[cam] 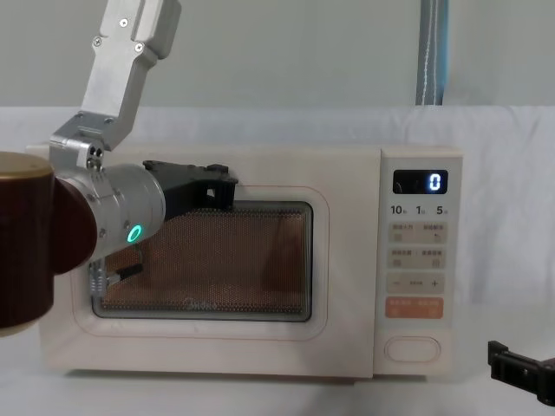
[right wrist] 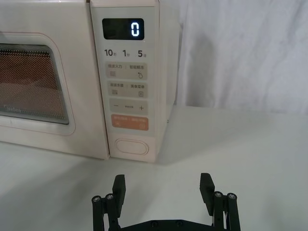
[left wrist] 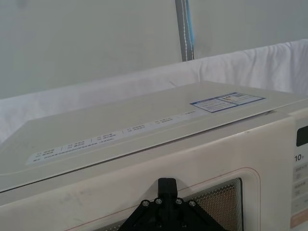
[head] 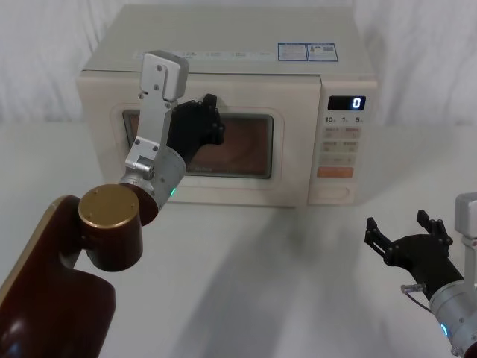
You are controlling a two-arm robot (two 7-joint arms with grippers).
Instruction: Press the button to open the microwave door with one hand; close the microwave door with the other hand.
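The microwave door stands slightly proud of the cream oven body. My left gripper is shut, and its fingertips rest against the door at the upper edge of the dark window. The left wrist view has the joined fingers over the door's top frame. The wide cream button lies at the bottom of the control panel, under the orange key. My right gripper is open and low over the table, in front of the button and well short of it. It holds nothing.
The display reads 0. The microwave stands on a white tabletop with a white cloth behind it. My left arm's brown shoulder link occupies the near left. There is open table to the right of the oven.
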